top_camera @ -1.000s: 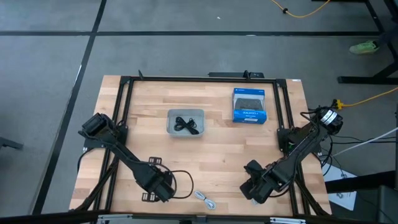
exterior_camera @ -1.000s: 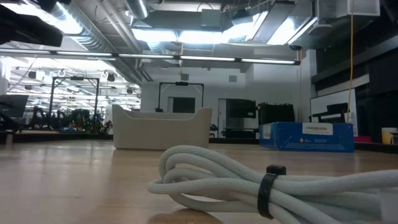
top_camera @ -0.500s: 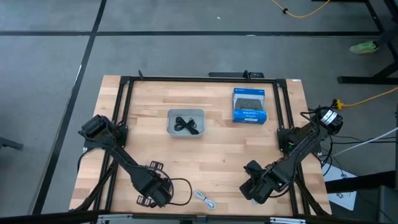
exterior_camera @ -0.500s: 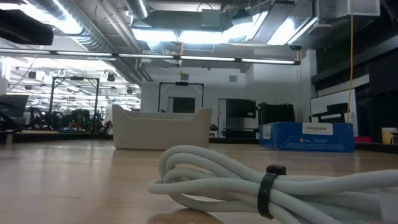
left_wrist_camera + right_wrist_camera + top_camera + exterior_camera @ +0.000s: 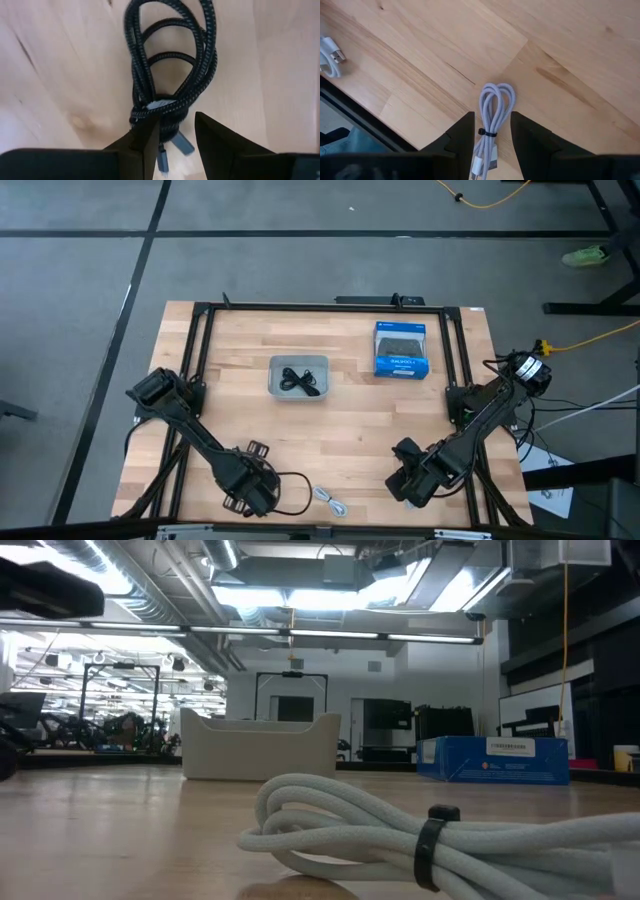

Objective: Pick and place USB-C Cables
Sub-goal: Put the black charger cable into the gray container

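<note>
A black USB-C cable (image 5: 170, 60) lies coiled on the wood near the table's near edge (image 5: 295, 490). My left gripper (image 5: 250, 492) is low over it and open (image 5: 175, 121), with a finger on either side of the cable's tied end. My right gripper (image 5: 408, 483) is open (image 5: 492, 116) and hovers over a white bundled cable (image 5: 495, 97) that lies flat between its fingers in the wrist view. A second white cable (image 5: 332, 502) lies by the near edge (image 5: 400, 830). Another black cable (image 5: 298, 380) lies inside the grey tray (image 5: 272, 377). My left gripper stands over the black cable's tied end (image 5: 160, 106), where the connectors stick out, coming from above. One finger (image 5: 147, 137) overlaps the bundle in the wrist view. Whether it touches the cable, I cannot tell. The cable lies flat on the table.
The blue retail box (image 5: 402, 350) stands at the far right of the table, right of the tray (image 5: 260, 745). A black metal frame (image 5: 200, 310) runs around the tabletop. Bare wood lies between the tray and the two grippers.
My left gripper has moved toward the table's near edge and down onto the black cable. My right arm has kept still.
</note>
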Available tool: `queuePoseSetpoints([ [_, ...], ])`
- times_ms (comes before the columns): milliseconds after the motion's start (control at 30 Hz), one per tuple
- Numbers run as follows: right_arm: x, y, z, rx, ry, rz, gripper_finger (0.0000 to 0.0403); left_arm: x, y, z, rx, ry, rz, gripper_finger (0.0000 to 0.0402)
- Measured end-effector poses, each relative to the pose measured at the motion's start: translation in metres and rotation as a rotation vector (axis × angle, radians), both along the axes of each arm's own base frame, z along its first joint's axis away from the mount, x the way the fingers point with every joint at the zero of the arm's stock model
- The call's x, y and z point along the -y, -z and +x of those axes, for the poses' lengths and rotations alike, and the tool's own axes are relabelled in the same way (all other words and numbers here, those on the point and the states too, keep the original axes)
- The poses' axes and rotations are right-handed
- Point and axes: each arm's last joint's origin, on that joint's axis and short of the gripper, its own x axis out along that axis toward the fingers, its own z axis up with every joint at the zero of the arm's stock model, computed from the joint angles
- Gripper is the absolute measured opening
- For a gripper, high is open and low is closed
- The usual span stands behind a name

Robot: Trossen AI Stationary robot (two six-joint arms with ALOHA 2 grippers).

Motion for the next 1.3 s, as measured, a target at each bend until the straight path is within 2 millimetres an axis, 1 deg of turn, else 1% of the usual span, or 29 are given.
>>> queuePoseSetpoints([
  [167, 0.000, 0.000, 0.000, 0.000, 0.000, 0.000, 0.0129, 0.002, 0.011, 0.003, -0.009, -0.001, 0.035, 0.0119],
  [500, 0.000, 0.000, 0.000, 0.001, 0.000, 0.000, 0.0129, -0.001, 0.012, 0.008, 0.074, -0.016, 0.098, 0.0119],
  [800, -0.001, 0.000, 0.001, 0.008, 0.000, 0.008, 0.0129, -0.008, 0.011, 0.026, 0.172, -0.067, 0.068, 0.0119],
  [1000, -0.001, 0.000, 0.001, 0.012, 0.000, 0.012, 0.0129, -0.012, 0.011, 0.031, 0.172, -0.084, 0.043, 0.0119],
  [1200, -0.001, 0.000, 0.001, 0.012, -0.001, 0.012, 0.0129, -0.013, 0.022, 0.028, 0.157, -0.086, -0.002, 0.0119],
  [1300, -0.001, 0.000, 0.001, 0.012, -0.001, 0.011, 0.0129, -0.015, 0.033, 0.025, 0.151, -0.086, -0.016, 0.0119],
])
